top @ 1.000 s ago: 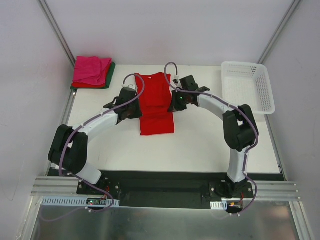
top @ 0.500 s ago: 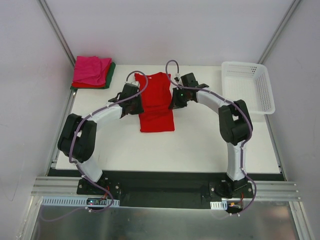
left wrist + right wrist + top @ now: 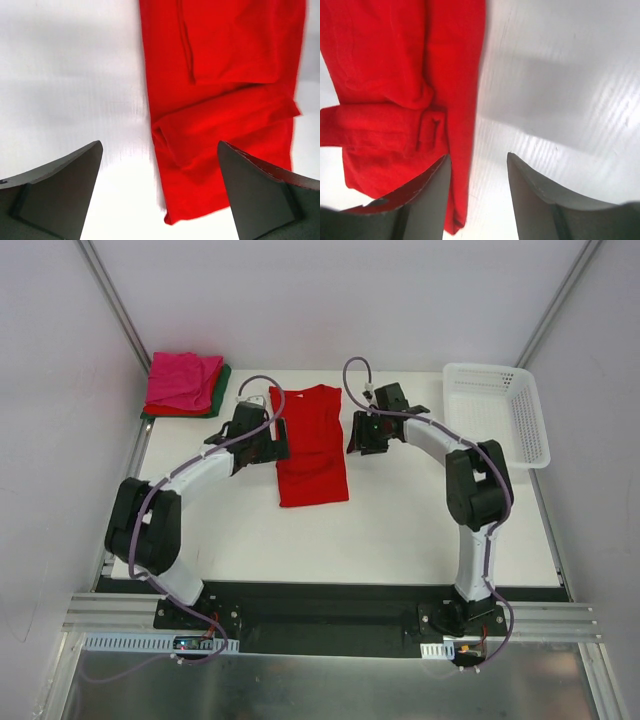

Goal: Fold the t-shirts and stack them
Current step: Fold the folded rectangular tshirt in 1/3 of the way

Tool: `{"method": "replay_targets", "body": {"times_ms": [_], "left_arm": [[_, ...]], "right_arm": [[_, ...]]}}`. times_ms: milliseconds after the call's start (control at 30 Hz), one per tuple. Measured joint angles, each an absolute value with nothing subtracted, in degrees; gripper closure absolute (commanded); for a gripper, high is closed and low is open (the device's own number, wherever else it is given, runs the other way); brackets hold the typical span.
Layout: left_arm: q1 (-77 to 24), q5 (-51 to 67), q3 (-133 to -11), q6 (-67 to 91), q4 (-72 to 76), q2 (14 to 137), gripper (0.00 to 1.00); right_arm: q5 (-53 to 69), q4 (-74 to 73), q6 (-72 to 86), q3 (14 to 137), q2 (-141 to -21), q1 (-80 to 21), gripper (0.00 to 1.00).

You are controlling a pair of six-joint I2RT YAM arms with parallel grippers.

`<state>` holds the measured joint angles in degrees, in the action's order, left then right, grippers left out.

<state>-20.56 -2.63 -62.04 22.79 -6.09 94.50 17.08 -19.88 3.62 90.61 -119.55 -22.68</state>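
Wide open and empty, my left hand (image 3: 268,438) hangs over the left edge of the red t-shirt (image 3: 312,455). My right hand (image 3: 362,435) hovers just off the shirt's right edge, fingers partly apart and nothing pinched between them. In the right wrist view the cloth's edge runs on the bench (image 3: 420,520) below the gap, not inside a grip.

The shirt lies in the middle of the bench as a narrow strip, sleeves turned in, its long axis running near to far with the collar end far and the hem near. It sits between my two hands, to the right of the left one and to the left of the right one. Both are level with the strip's far half, and neither is clearly the nearer. The hem lies on the near side of both, toward my bases.

I judge the next fold goes across that long axis, so each hand needs a corner of one end.

Both arms reach far and curl inward, wrists tipped down. The stack of folded t-shirts (image 3: 185,383) waits at the far-left corner, well apart.
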Motion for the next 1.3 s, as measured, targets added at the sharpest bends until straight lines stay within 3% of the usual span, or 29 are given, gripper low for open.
{"method": "replay_targets", "body": {"times_ms": [100,133,200,233,300,333,433,633,1300], "left_arm": [[-20.56,-2.33,-61.43,22.63,-6.57,89.56,0.08],[-20.56,-1.69,-61.25,22.63,-6.52,88.09,0.22],[-20.71,0.14,-60.80,22.87,-6.33,85.03,0.41],[-21.06,0.67,-60.51,22.79,-6.09,83.85,0.69],[-22.65,1.41,-59.77,22.94,-5.69,82.65,0.93],[-24.14,1.54,-59.27,22.55,-5.39,82.59,1.00],[-28.64,1.63,-58.08,22.13,-5.41,83.88,1.00],[-33.98,1.56,-57.69,22.04,-5.39,89.86,1.00],[-34.20,-3.16,-58.48,21.71,-4.80,100.03,1.00]], "right_arm": [[16.47,-20.12,3.38,87.66,-115.66,-22.68,0.49],[16.25,-20.01,3.36,86.46,-113.95,-22.70,0.49],[15.88,-20.03,3.36,84.36,-110.80,-22.68,0.52],[15.64,-19.73,3.36,82.91,-108.86,-22.70,0.57],[15.38,-19.44,3.40,80.62,-105.86,-22.70,0.67],[15.31,-19.33,3.36,79.55,-104.64,-22.70,0.77],[15.25,-19.09,3.29,77.14,-102.61,-22.70,0.85],[15.20,-18.74,3.49,72.36,-101.51,-22.70,0.86],[15.18,-18.65,3.46,70.37,-100.44,-22.68,0.85]]}}
